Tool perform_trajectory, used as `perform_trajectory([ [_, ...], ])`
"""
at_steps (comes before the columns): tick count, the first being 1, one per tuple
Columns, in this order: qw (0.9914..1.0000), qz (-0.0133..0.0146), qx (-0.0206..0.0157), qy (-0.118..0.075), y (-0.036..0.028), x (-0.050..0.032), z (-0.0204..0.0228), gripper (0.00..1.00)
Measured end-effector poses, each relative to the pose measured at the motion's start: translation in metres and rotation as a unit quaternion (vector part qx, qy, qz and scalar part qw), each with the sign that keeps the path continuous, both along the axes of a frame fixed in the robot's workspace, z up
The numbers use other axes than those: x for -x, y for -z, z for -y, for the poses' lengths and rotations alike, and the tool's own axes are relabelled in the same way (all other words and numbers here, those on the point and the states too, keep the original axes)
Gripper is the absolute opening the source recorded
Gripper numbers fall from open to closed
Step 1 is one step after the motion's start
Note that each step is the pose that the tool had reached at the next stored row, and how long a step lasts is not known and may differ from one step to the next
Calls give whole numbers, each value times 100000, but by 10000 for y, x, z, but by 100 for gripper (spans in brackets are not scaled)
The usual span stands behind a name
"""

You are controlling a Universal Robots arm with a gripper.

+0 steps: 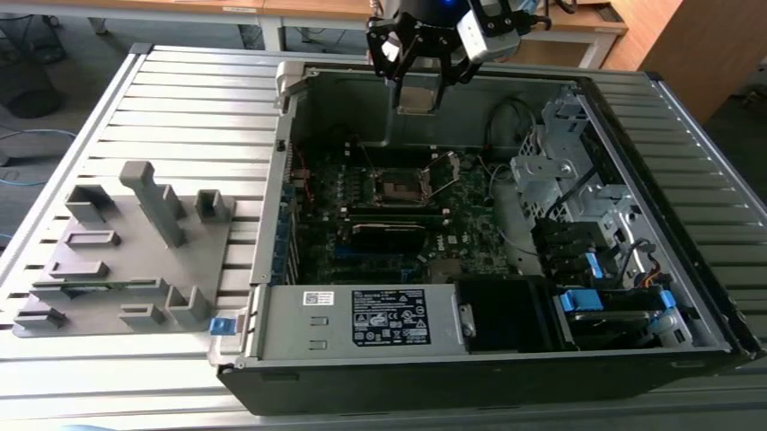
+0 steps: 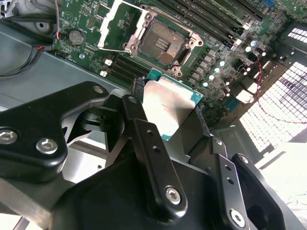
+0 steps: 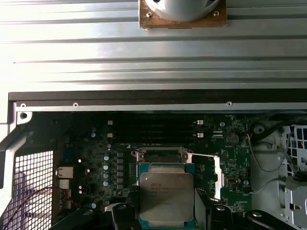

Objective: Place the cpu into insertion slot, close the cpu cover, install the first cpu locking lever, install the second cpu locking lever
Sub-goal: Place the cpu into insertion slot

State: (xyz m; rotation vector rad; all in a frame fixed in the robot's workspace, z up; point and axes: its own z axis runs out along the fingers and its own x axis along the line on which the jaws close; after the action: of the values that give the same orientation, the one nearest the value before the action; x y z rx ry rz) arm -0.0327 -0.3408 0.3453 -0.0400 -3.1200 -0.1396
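While the pincer (image 1: 418, 86) holds the cpu (image 2: 168, 110) clamped by two opposite edges, its metal top showing in both wrist views, the chip hangs in the air above the open computer case (image 1: 480, 382) on the slatted table (image 1: 180, 108). Below it on the motherboard (image 1: 473, 215), the insertion slot (image 2: 161, 43) lies bare, and the cpu cover (image 2: 119, 25) stands swung open beside it.
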Motion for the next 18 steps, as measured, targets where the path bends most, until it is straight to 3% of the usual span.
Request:
perform_trajectory([
  [18,100000,-4,5,-1,25,0,0,54],
])
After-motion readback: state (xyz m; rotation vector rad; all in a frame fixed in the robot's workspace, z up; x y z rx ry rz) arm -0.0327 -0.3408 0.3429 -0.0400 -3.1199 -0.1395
